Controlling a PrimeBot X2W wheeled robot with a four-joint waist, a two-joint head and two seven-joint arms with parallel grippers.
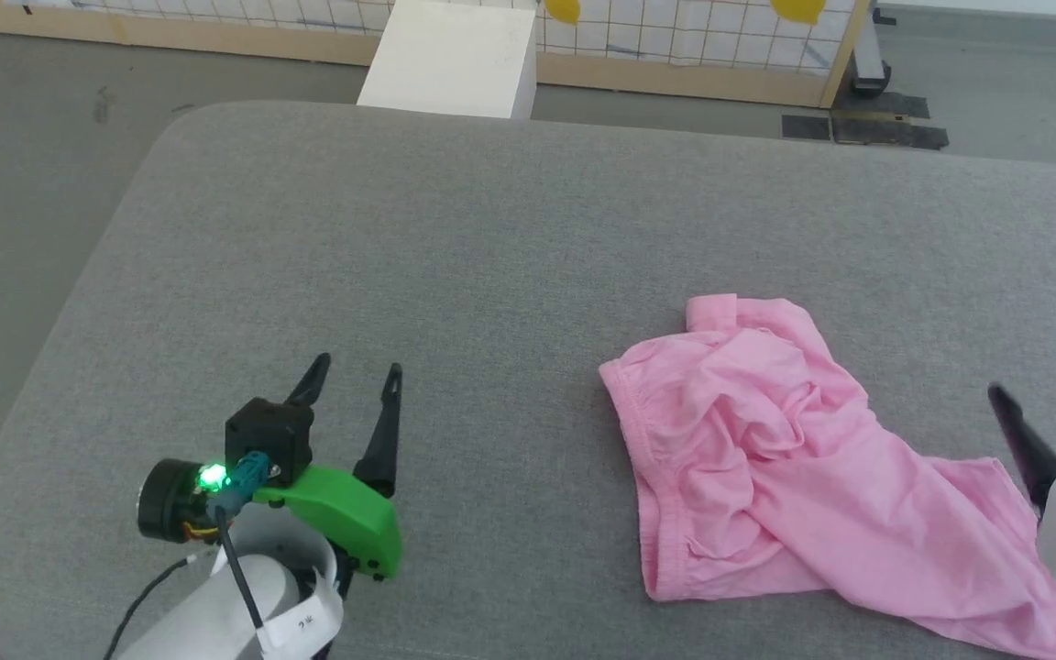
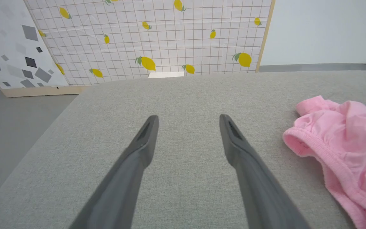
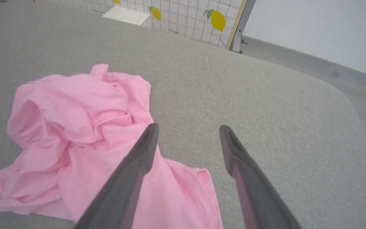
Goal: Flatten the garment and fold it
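Here's the grey, cloth-covered worktop (image 1: 455, 275), broad and flat with rounded corners. Over on its right half lies the garment (image 1: 748, 458), pink and rumpled, resting straight on the grey. Its gathered waistband faces left, and one leg trails off toward the near right.

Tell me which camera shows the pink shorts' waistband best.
Left wrist view: the gathered waistband lies close and sharp at its right. The head view shows it smaller, along the shorts' left edge. The right wrist view loses it among crumpled folds.
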